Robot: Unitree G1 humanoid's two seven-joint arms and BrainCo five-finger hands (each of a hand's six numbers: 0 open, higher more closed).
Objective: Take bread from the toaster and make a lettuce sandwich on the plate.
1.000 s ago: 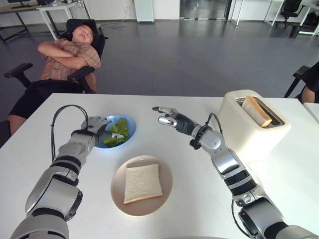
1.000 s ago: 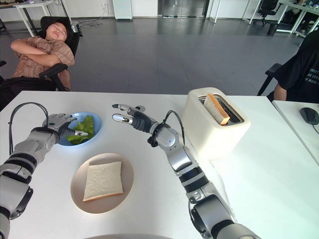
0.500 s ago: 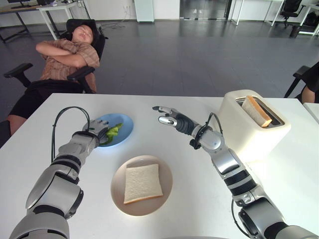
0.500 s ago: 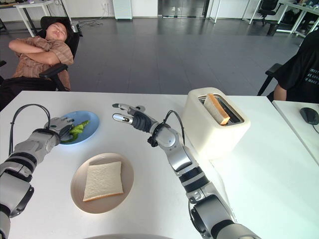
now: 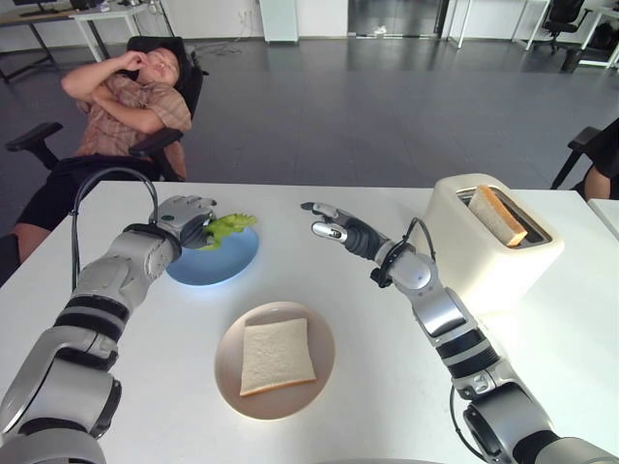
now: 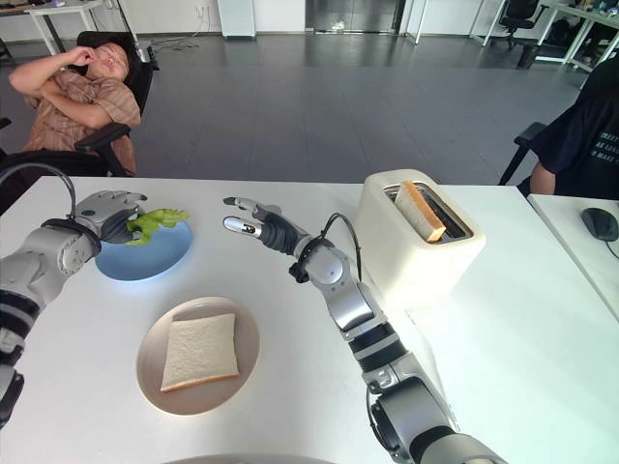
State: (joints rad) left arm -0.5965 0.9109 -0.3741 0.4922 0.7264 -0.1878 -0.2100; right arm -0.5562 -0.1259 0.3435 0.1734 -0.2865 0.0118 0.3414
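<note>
While the left hand (image 5: 184,216) pinches the lettuce (image 5: 230,226) (long axis pointing rightward), the right hand (image 5: 338,230) hangs spread.

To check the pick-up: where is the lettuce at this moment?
In the left eye view the lettuce is in the left hand, over the far rim of the blue plate, at the left of the table.

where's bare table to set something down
Bare table in front of the toaster and left of the plate. Also bare between blue plate and toaster, where the right robot hand hovers; left robot hand holds lettuce over the blue plate's far rim.
</note>
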